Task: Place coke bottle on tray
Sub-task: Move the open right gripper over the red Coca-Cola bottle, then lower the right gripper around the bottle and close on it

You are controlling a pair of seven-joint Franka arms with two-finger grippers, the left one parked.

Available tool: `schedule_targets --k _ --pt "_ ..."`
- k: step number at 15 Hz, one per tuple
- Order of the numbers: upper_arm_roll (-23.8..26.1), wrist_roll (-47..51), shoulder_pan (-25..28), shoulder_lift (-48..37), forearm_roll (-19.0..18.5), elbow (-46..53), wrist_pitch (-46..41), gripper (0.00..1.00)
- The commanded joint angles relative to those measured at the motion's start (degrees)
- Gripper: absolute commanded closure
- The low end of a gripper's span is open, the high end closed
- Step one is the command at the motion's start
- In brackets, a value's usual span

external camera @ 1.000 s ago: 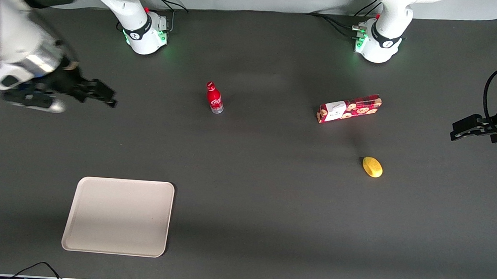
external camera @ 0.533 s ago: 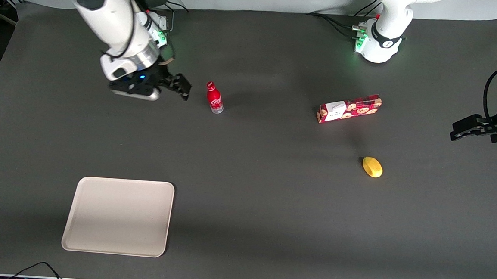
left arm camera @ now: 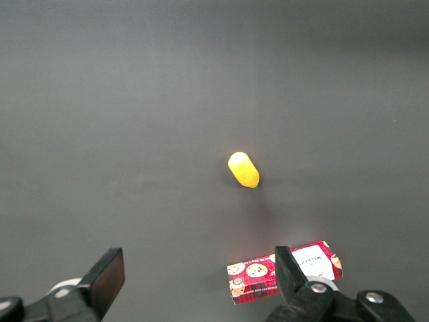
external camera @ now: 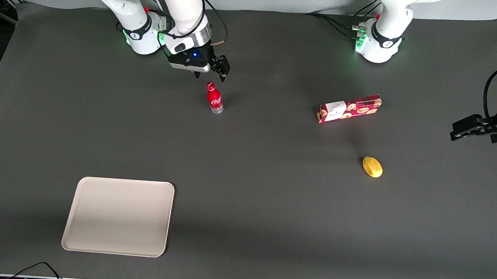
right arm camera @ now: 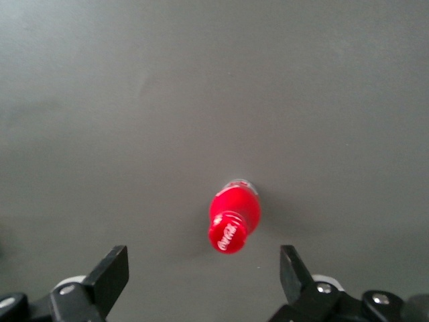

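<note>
Now, what I see from my station, item by item.

Coke bottle: the coke bottle (external camera: 214,97) stands upright on the dark table (external camera: 243,225), free of any contact. In the right wrist view I look down on its red cap (right arm camera: 229,236) with the white script.

Bottle and jaws: the gripper (external camera: 218,66) hangs above the table, a little farther from the front camera than the bottle and higher than its cap. In the right wrist view the bottle (right arm camera: 233,219) lies between the lines of the two fingers (right arm camera: 107,276), roughly centred, but ahead of the tips and not yet between them.

Jaws: I see them spread wide, much wider than the bottle. They hold nothing and touch nothing.

Tray: the beige tray (external camera: 95,242) lies flat near the front camera, toward the working arm's end of the table, well apart from the bottle. I see nothing on it.

Cookie box: a long red cookie box (external camera: 349,108) lies on its side toward the parked arm's end, about as far from the front camera as the bottle.

Yellow object: a small yellow rounded object (external camera: 372,167) lies nearer to the front camera than the box; I cannot tell what it is.
</note>
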Motion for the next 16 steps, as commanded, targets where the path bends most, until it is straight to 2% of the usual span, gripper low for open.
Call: schedule_targets --k 1,3,5,13,16 --pt "0.39 -4.35 -1.37 -0.92 0.71 -1.02 -0.51 0.00" --pt "0.47 -5.17 -1.81 -0.83 0.71 -1.11 -1.05 0.00" --pt "2.04 -5.26 -3.03 -0.83 0.80 -3.04 2.27 0.00" --pt "15.14 -3.50 -14.37 -0.22 1.77 -3.66 9.76 0.00" --pt "15.33 -3.59 -14.56 1.62 2.65 -3.49 9.85 0.00"
